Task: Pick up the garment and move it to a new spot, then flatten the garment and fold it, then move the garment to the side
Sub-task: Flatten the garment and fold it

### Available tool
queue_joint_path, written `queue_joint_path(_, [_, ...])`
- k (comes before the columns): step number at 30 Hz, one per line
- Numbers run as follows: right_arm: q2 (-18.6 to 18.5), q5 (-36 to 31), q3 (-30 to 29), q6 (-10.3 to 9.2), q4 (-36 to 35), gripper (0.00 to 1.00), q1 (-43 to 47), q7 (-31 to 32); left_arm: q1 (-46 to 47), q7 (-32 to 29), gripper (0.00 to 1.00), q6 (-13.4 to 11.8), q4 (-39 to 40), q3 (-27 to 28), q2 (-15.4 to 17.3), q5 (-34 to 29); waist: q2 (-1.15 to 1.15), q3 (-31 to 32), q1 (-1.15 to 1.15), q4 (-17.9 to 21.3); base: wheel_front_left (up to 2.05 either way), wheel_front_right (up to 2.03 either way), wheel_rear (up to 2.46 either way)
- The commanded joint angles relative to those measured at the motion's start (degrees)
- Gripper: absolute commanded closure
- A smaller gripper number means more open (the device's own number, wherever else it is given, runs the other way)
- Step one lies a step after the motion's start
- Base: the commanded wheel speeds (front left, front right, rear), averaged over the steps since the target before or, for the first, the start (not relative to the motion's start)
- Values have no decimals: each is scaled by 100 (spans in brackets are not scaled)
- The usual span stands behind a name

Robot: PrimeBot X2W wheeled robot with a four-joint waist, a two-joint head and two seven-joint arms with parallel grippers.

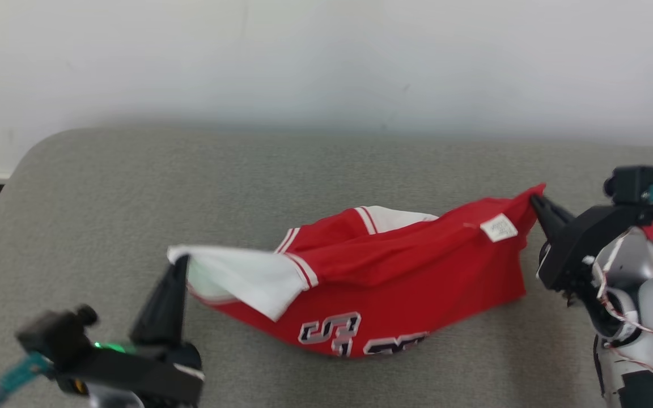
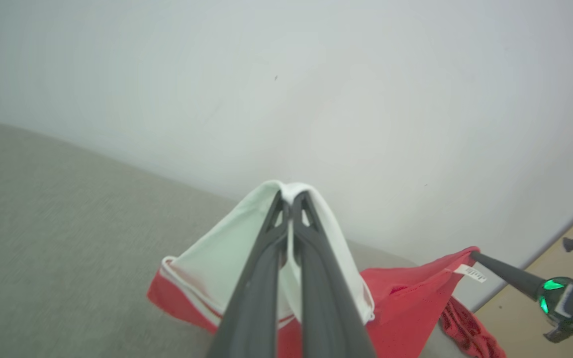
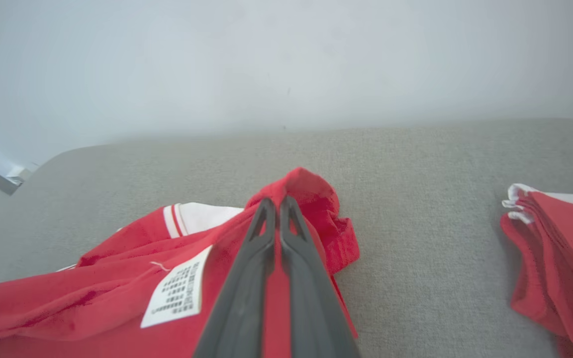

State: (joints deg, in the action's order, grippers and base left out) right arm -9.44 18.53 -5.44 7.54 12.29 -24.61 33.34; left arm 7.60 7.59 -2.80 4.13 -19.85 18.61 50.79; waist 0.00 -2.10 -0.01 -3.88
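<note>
Two ends of the red garment (image 1: 394,283) are pinched: my left fingers (image 1: 174,283) are clamped on its white sleeve (image 1: 236,277), my right fingers (image 1: 542,207) on red cloth beside the label (image 1: 498,227). It hangs stretched between them over the middle of the gray table (image 1: 105,187), sagging low. A second red cloth (image 3: 555,248) lies near the right edge.

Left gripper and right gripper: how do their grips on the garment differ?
The left gripper pinches a white part of the garment; the right gripper pinches a red corner, near the white label. The left gripper points up the head view, the right one up-left. Both are shut on it.
</note>
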Motion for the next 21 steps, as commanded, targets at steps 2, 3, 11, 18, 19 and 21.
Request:
queue_joint_path(2, [19,328,-6,-12,-616,100,25,91,351,-151,100,0,415,234,147,189,0,24,1,274,0,0,0])
queue_joint_path(3, [63,459,-12,-12,-820,100,-36,130,463,-213,100,-10,567,337,194,270,0,-13,1,350,0,0,0])
queue_joint_path(11, [13,659,305,-12,-1350,100,-898,287,1938,-909,100,-146,1040,922,756,510,0,-793,1,862,0,0,0])
queue_joint_path(18, [-270,375,959,-12,-411,100,-2743,-504,4295,-1461,100,-52,157,939,1058,279,0,-2260,1,1301,0,0,0])
queue_joint_path(19, [-292,320,1018,-12,-219,100,-3048,-704,4654,-1484,100,-38,-52,930,1027,278,0,-2428,1,1351,0,0,0])
queue_joint_path(21, [-255,176,1098,-12,165,100,-3552,-1101,5316,-1435,100,36,-446,866,1015,83,0,-2646,1,1439,0,0,0])
